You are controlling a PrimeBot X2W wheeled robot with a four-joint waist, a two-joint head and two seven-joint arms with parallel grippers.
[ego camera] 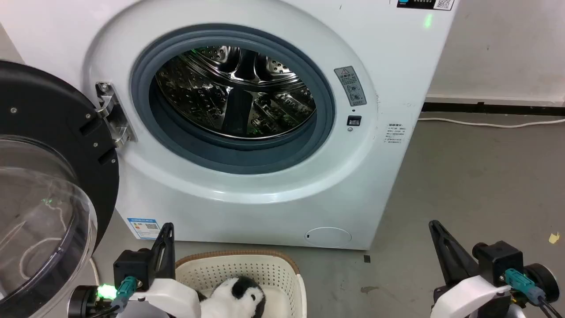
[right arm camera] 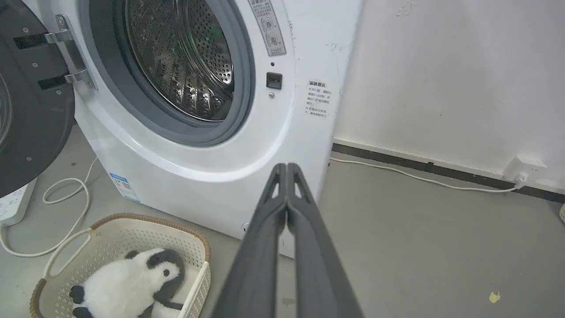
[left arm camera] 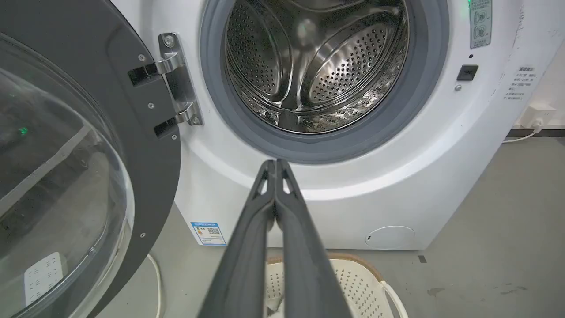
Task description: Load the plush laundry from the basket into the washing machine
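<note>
At far left, a black-rimmed clear bubble door point(ego camera: 48, 185) stood swung wide open. Beside it, our left gripper point(left arm camera: 274, 164) had its two long dark fingers pressed together, near a small cream-white perforated plastic basket point(ego camera: 247, 258) on the grey floor point(ego camera: 463, 176). A fluffy black-and-white panda soft toy point(ego camera: 236, 298) lay inside that basket, in front of the large white front-loading washing machine point(ego camera: 265, 207), whose shiny perforated steel drum point(ego camera: 234, 97) gaped open. Well to the right, our right gripper point(right arm camera: 287, 167) was likewise closed tip to tip.
</note>
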